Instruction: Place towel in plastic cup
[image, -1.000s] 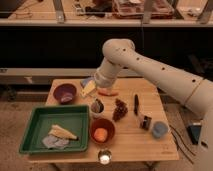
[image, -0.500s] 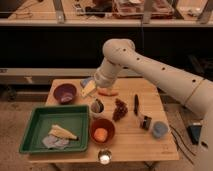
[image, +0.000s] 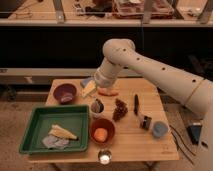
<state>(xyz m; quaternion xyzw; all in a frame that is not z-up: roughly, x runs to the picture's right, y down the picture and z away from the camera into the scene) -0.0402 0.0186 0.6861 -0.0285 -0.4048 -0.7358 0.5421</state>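
Observation:
The towel (image: 54, 142), a small grey-blue rag, lies in the front of the green tray (image: 35, 125), next to a corn cob (image: 63, 132). The plastic cup (image: 159, 129), pale blue and short, stands on the right side of the wooden table. My gripper (image: 89, 90) hangs above the back middle of the table, between the purple bowl and an orange carrot. It is open, holds nothing, and is far from both the towel and the cup.
A purple bowl (image: 65, 92) sits at the back left and an orange-brown bowl (image: 102, 131) beside the tray. A grey cup (image: 96, 106), a dark grape cluster (image: 120, 109), a black pen (image: 136, 104), a carrot (image: 107, 92) and a dark can (image: 146, 121) crowd the middle.

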